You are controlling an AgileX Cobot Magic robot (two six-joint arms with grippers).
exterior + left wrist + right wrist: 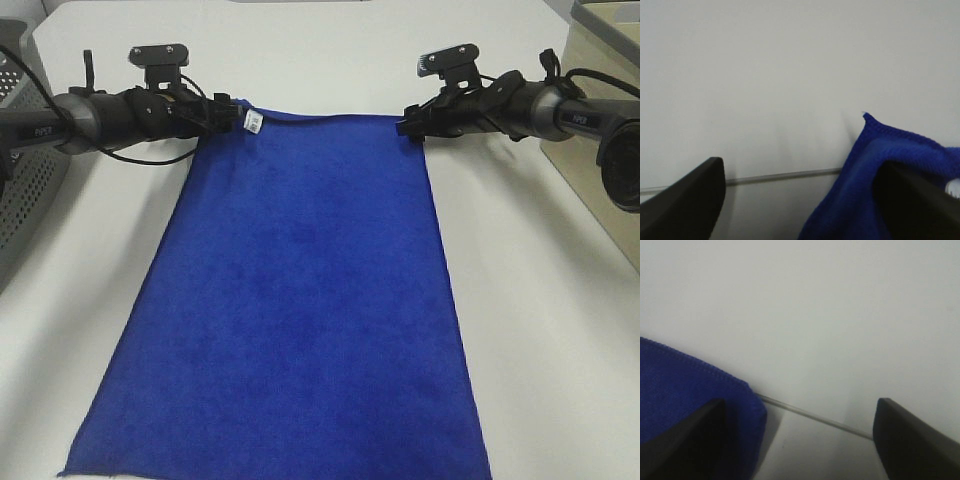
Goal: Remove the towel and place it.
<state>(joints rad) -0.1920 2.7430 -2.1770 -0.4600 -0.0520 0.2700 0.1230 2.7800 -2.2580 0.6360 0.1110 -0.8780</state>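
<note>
Two grippers are set at the far corners of the towel, which is spread flat down the middle of the surface, its near hem running off the near edge of the exterior view. The left gripper is at the far left corner, beside the small white tag; the right gripper is at the far right corner.

In the left wrist view the fingers are seen spread wide, with a bunched blue corner lying against one of them only; nothing is clamped. In the right wrist view the fingers are likewise wide apart, one over the hem and the other over bare surface, so no hold is had there either.

The towel appears to be laid already, and the step in hand is judged to be the release and withdrawal. For this to be done well, both grippers should be kept fully spread and lifted straight up before being drawn back, so that the plush pile is not snagged and the corners are not dragged. The left corner should be watched, since its fold touches a finger and could be carried along. Both sides are best raised together to keep the far hem straight.
</note>
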